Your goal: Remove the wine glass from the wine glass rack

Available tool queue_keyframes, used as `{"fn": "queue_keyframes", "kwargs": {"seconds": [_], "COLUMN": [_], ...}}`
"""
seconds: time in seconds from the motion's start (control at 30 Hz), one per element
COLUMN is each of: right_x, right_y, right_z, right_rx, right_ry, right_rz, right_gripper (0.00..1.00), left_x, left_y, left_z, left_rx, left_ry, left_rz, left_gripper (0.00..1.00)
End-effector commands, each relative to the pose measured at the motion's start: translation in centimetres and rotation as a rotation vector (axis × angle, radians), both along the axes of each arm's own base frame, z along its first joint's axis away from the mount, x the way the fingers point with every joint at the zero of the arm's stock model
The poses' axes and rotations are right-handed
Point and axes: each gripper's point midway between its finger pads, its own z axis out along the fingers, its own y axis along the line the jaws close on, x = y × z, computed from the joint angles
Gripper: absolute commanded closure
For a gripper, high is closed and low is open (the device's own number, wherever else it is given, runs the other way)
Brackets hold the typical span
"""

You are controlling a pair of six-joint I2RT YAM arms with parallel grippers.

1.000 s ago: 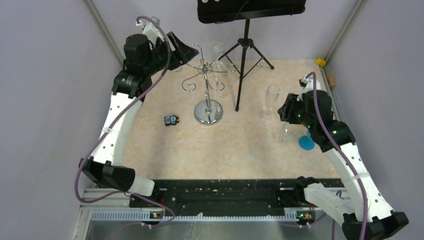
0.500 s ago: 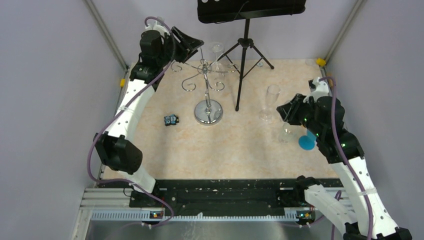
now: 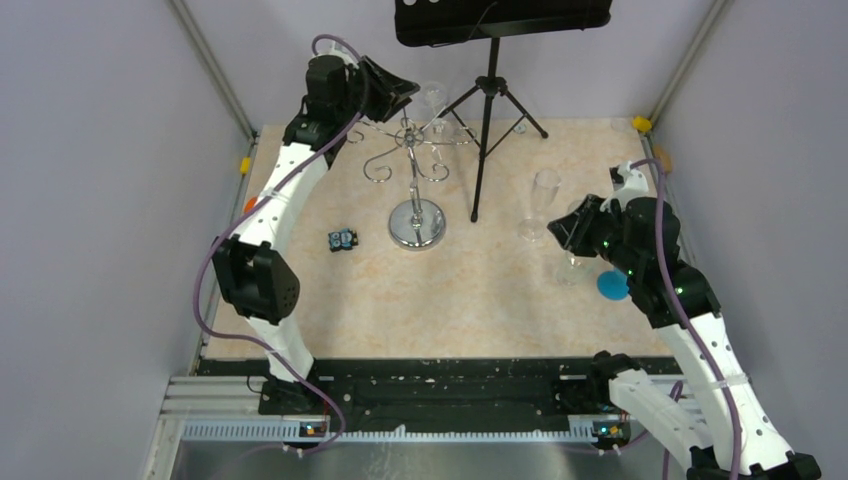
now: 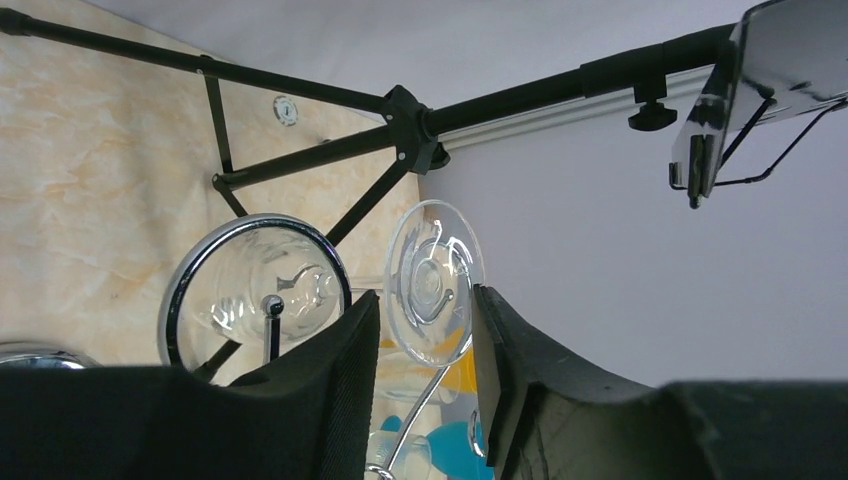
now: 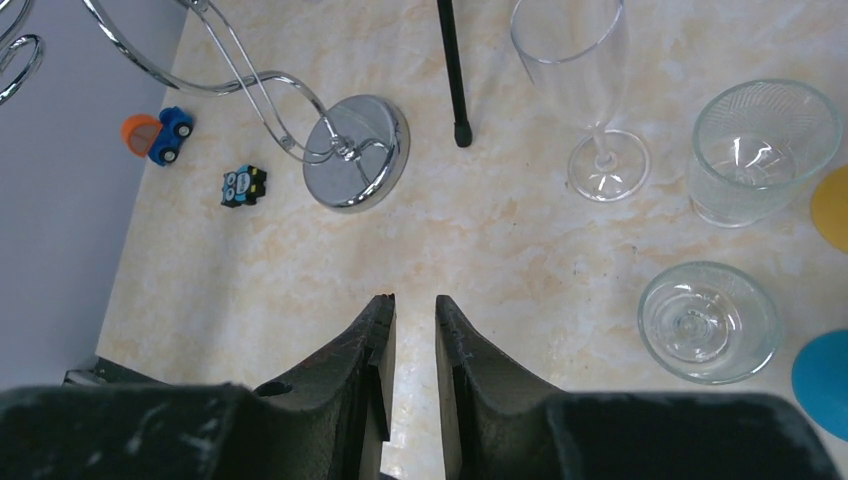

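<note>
At the upper left of the top view, the left arm reaches to the back of the counter (image 3: 480, 300), with the left gripper (image 4: 425, 298) raised at the level of the rack's top. Its jaws stand spread, 1 on each side of the round foot of the wine glass (image 4: 440, 255). I cannot tell whether they touch it. A small black-and-blue toy (image 3: 342, 239) lies at centre left.

Just right of it stands the wine glass rack (image 3: 417, 224), its domed chrome base on the counter. The wine glass hangs from a hook arm at upper centre. The black tripod stand (image 3: 483, 140) rises just right of the rack.

Further right a tall flute (image 3: 545, 195) stands upright. Beside it hovers the right gripper (image 5: 415, 300), its jaws nearly pressed together with only a narrow slit between, pinching nothing. At the right edge of the wrist view sit 2 low glasses, a ribbed one (image 5: 762, 150) and a shallow one (image 5: 708, 320), and a blue disc (image 5: 825, 372).
</note>
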Motion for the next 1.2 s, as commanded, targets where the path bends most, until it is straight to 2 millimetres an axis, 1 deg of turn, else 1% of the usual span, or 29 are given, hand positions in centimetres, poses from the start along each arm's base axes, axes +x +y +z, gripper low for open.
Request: {"fn": "queue_keyframes", "kwargs": {"seconds": [0.0, 0.07, 0.13, 0.2, 0.27, 0.37, 0.43, 0.5, 0.63, 0.77, 0.93, 1.17], "right_x": [0.3, 0.4, 0.3, 0.3, 0.3, 0.3, 0.3, 0.3, 0.4, 0.4, 0.4, 0.6], "right_y": [0.1, 0.1, 0.3, 0.3, 0.3, 0.4, 0.4, 0.4, 0.6, 0.8, 0.7, 0.8], "right_z": [1.2, 1.1, 0.9, 0.8, 0.6, 0.7, 0.7, 0.7, 0.6, 0.2, 0.2, 0.2], "right_rx": [0.025, 0.028, 0.029, 0.032, 0.034, 0.036, 0.037, 0.036, 0.051, 0.055, 0.052, 0.056], "right_ry": [-0.049, -0.047, -0.044, -0.041, -0.038, -0.038, -0.039, -0.037, -0.037, -0.029, -0.031, -0.029], "right_rz": [-0.005, -0.002, 0.004, 0.006, 0.006, 0.006, 0.006, 0.006, 0.011, 0.020, 0.015, 0.017], "right_gripper": [0.78, 0.78, 0.78, 0.78, 0.78, 0.78, 0.78, 0.78, 0.81, 0.82, 0.82, 0.82], "left_x": [0.4, 0.8, 1.0, 1.2, 1.2, 1.3, 1.2, 1.0, 0.7, 0.5, 0.0, -1.4], "left_y": [-0.4, -0.1, 0.1, 0.0, -0.6, -1.3, -1.7, -2.1, -2.7, -2.8, -3.0, -3.1], "left_z": [1.7, 1.3, 1.1, 0.9, 0.6, 0.0, 0.0, 0.4, 1.1, 1.7, 2.6, 5.1], "left_rx": [-0.025, -0.017, -0.006, -0.003, -0.013, -0.043, -0.071, -0.110, -0.220, -0.261, -0.295, -0.314], "left_ry": [-0.031, -0.015, -0.013, -0.010, 0.004, 0.028, 0.034, 0.028, 0.023, 0.000, -0.019, -0.087], "left_rz": [0.000, 0.028, 0.049, 0.049, 0.021, -0.016, -0.035, -0.055, -0.085, -0.096, -0.123, -0.163], "left_gripper": [0.58, 0.58, 0.54, 0.53, 0.53, 0.59, 0.63, 0.71, 0.88, 1.00, 1.00, 1.00]}}
